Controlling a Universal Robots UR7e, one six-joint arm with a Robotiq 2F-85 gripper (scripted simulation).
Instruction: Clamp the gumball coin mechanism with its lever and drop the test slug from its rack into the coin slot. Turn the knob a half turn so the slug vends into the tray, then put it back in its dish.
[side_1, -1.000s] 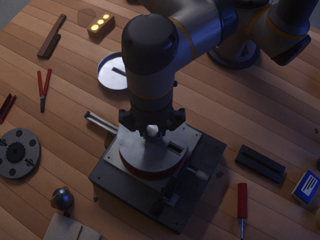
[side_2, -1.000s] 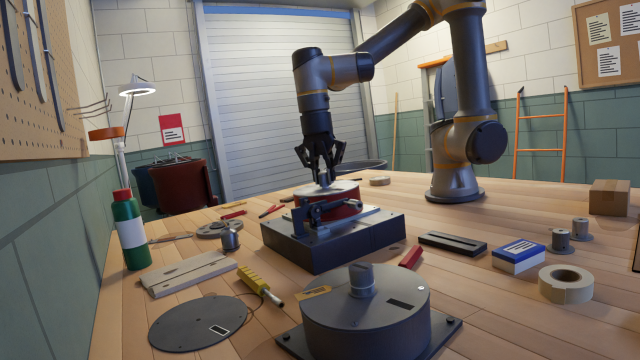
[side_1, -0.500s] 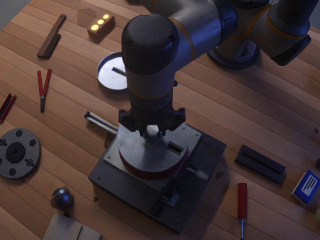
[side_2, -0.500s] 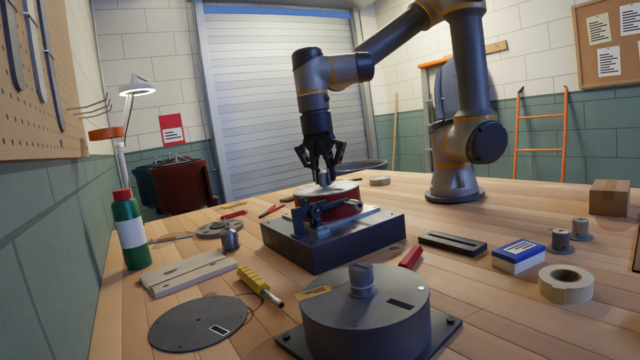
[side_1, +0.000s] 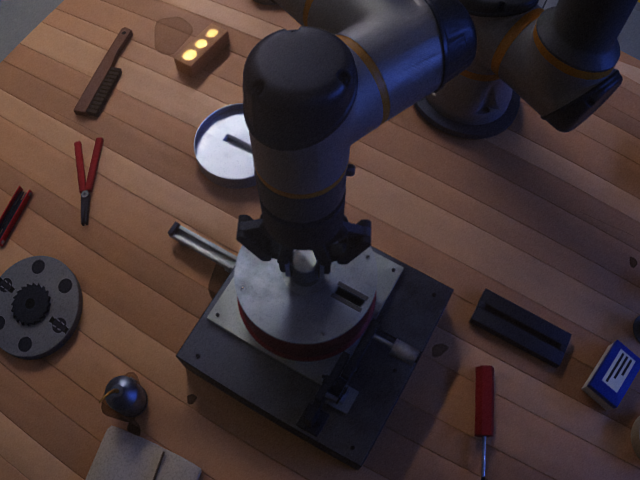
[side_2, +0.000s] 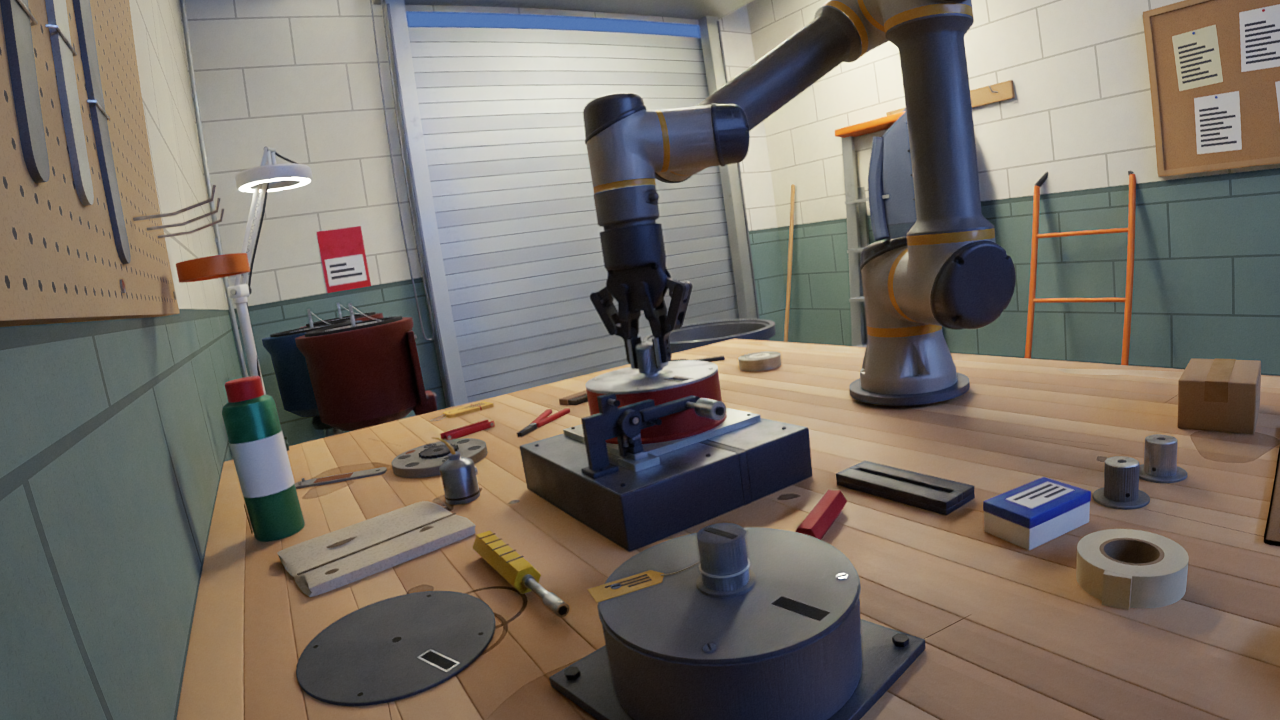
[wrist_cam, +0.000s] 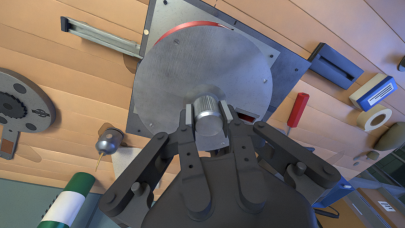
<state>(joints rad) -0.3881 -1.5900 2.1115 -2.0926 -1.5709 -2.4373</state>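
Observation:
My gripper (wrist_cam: 207, 113) points straight down over the middle of the coin mechanism (side_1: 305, 305) and grips its knurled steel knob (wrist_cam: 207, 114). The mechanism is a round steel-topped drum with a red band, sitting on a plate on a dark square base in the middle of the bench. Its coin slot (side_1: 352, 295) opens on the top plate beside the knob. The clamp lever (side_1: 398, 349) with a pale grip lies across the base's front. A narrow steel tray (side_1: 201, 243) sticks out from the base's left side. The round blue-rimmed dish (side_1: 223, 144) lies behind. The dark slotted rack (side_1: 519, 326) lies to the right, and I see no slug.
A second grey drum mechanism (side_2: 729, 618) stands at the bench's near edge in the second side camera. A gear disc (side_1: 36, 306), red pliers (side_1: 87, 178), a red-handled screwdriver (side_1: 484, 400), a blue box (side_1: 612, 372) and a tape roll (side_2: 1131, 566) lie around the base.

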